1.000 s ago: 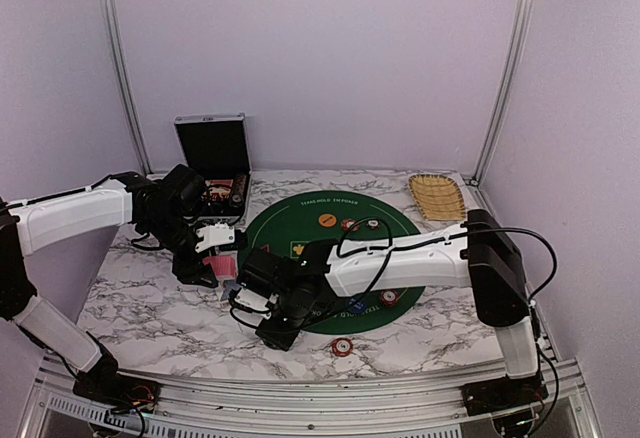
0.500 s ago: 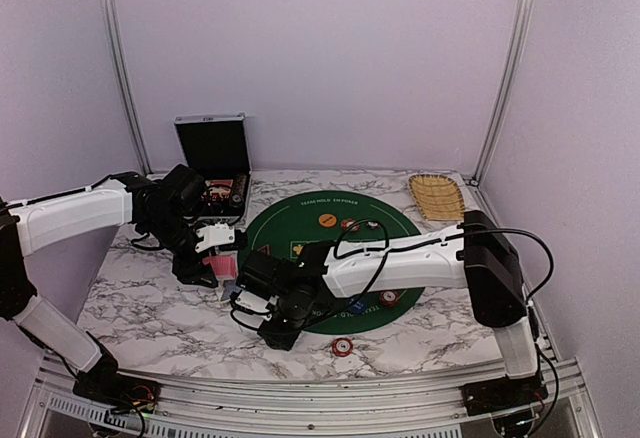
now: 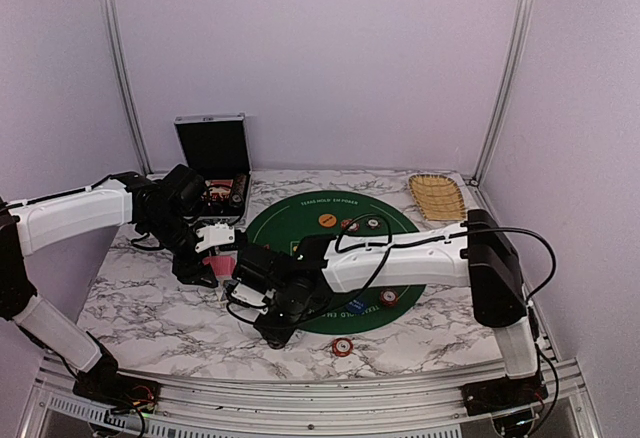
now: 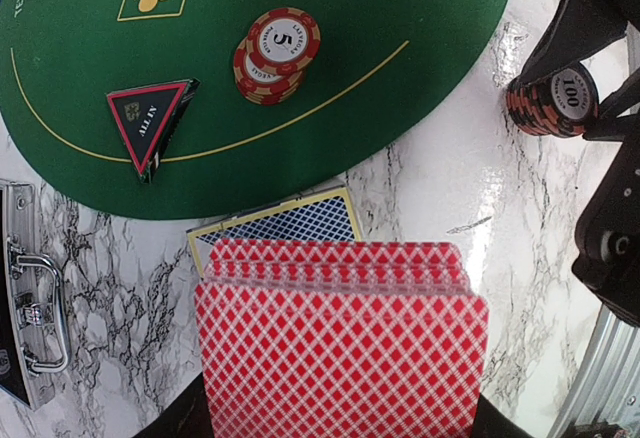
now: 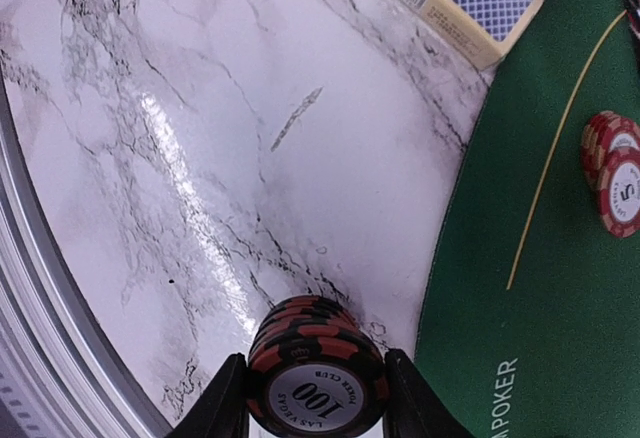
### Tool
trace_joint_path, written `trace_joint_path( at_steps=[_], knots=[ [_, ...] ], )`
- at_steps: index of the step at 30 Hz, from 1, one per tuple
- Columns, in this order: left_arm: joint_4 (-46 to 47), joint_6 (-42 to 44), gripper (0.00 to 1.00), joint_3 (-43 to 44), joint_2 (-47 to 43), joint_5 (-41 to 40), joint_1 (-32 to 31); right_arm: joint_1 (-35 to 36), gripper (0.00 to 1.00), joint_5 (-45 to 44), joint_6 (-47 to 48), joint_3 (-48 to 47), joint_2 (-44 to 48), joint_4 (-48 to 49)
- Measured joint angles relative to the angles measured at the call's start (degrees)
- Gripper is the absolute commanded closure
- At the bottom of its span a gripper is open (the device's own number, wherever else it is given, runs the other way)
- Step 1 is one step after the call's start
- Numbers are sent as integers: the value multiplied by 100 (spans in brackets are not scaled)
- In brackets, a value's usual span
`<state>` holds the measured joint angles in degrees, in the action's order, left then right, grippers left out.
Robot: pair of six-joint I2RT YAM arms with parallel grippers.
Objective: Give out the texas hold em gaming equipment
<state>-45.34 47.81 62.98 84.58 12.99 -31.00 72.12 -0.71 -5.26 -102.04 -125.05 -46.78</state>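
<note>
- Top view: my left hand (image 3: 207, 261) sits at the left edge of the round green mat (image 3: 300, 213), clamped on a packet of pink-red-backed cards (image 3: 226, 266). My right hand (image 3: 272, 326) reaches across to the mat's near-left edge, close beside the left one. From up here I cannot tell what it carries. An orange disc (image 3: 327, 220) lies on the far part of the mat, and a lone chip (image 3: 341, 346) lies on the marble worktop (image 3: 150, 308) near me.
- Left wrist view: the cards fill the lower frame as a staggered packet with red diamond-lattice backs. Their long edges run across the picture and their free edge faces the mat. Only this view shows a dark triangular marker (image 4: 150, 118) reading ALL IN, its tip pointing back toward the cards. Beside it on the mat is a short stack of red chips (image 4: 275, 53) marked 5. A blue-backed box (image 4: 285, 226) lies flat at the mat's rim, just beyond the cards.
- Right wrist view: the fingers (image 5: 225, 403) are closed on either side of a stack of dark chips (image 5: 318, 368) with red edge marks. Its 100 face is turned to the lens and its axis runs away toward the marble, just off the mat's edge.
</note>
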Motion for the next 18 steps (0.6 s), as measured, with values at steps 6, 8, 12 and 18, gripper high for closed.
trace_joint_path(
  at_steps=[6, 8, 12, 18],
  knots=[
    [-13, 0, 100, 31, 0, 0, 0, -39, 89, -210, -28, -175, 28, -26],
    [-15, 0, 100, 31, 0, -2, 0, -76, 89, -223, -68, -175, 57, -26],
    [-22, 0, 100, 31, 0, 0, 0, -339, 89, -197, -192, -28, 236, 68],
    [-24, 0, 100, 31, 0, -2, 0, -927, 90, -177, -367, 195, 551, 260]
  ],
)
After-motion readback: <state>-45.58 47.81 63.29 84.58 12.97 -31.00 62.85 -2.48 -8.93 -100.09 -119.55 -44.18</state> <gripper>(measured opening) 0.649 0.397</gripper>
